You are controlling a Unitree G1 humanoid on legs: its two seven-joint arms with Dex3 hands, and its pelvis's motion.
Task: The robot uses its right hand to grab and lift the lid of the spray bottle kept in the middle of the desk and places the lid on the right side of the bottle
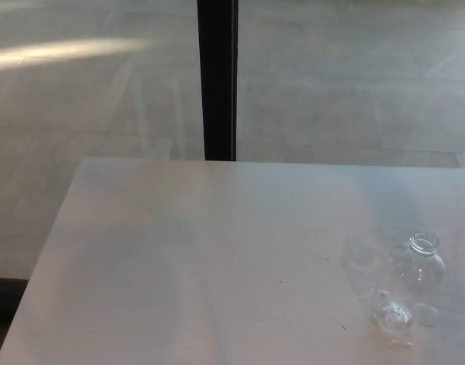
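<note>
Left hand: out of the head view; no arm, palm or finger showing, so pose and finger state cannot be told.

Right hand: likewise out of view; nothing of the forearm at the picture's right edge, so whether clenched, released or grasping cannot be told.

Spray bottle [419,268]: clear, nearly colourless, standing upright on the desk's right part, about midway down the visible desk top and well apart from the left edge.

Bottle neck [424,243]: short round collar at the top, mouth open and bare, no cap seated on it.

Clear piece [392,313]: small glassy object lying on the desk just beside the bottle's base, on the nearer side and toward the robot's left; possibly the lid, though too transparent and blurred to say for certain; touching the bottle or only near it, hard to tell.

Shadow [359,262]: faint grey patch on the desk surface just left of the bottle.

Desk [202,258]: pale, matte top filling the lower half of the picture, a few tiny dark specks near the middle.

Black post [217,76]: vertical dark bar behind the desk's far edge, rising out of the top of the frame.

Floor [354,84]: grey tiled surface beyond the desk, with a bright streak of light at upper left.
</note>
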